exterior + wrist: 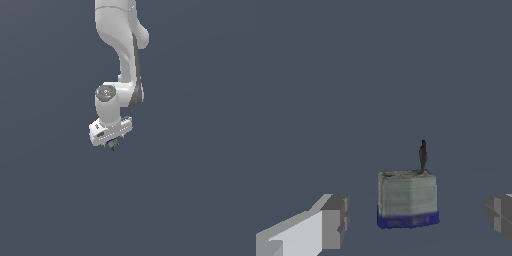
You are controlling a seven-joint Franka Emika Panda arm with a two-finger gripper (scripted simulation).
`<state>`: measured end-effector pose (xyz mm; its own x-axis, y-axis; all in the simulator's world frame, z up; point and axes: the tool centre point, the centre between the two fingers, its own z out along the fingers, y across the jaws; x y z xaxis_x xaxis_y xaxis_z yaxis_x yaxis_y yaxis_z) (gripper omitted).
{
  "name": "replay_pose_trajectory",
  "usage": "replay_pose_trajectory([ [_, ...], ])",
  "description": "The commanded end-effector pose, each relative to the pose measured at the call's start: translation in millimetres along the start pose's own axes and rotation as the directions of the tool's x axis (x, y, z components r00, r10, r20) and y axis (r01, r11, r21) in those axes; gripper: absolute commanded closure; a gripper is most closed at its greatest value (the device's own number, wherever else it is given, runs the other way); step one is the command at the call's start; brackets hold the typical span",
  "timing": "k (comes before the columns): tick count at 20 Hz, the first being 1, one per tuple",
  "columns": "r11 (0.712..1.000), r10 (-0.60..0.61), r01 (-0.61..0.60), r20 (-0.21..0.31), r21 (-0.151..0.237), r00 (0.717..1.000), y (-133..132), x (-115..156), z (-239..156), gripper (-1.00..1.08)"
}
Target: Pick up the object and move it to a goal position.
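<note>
Seen in the exterior view: the white arm (122, 55) reaching down from above, wrist bent, with the tool (113, 145) hanging low over the plain dark surface (190, 200). Just under the tool body, a tiny dark lump with a hint of blue, taken to be the object (113, 145), sitting right at the fingertips. Too small there to tell touching from apart.

Shown more plainly in the wrist view: the object (407, 199), a pale grey-tan block with a blue band at its base and a thin dark stem on top, standing upright on the surface between the two fingers (336, 220). Fingers spread wide, one on each side, clear gaps left on both sides of the block. Nothing clamped.

Judged as an early stage: approach made and tool lined up around the object, but no grasp taken and no lift begun. Left to do: closing on the block, raising it, carrying it to the goal. No goal marker visible in either view, so the distance remaining could not be told.
</note>
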<state>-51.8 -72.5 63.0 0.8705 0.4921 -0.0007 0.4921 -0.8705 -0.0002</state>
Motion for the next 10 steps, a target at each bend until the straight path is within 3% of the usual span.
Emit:
replay_pose_trajectory([
  [1, 1.0, 0.0, 0.0, 0.0, 0.0, 1.0, 0, 0, 0, -0.92],
  [10, 1.0, -0.003, 0.003, -0.001, 0.0, 1.0, -1, -1, 32, -0.92],
])
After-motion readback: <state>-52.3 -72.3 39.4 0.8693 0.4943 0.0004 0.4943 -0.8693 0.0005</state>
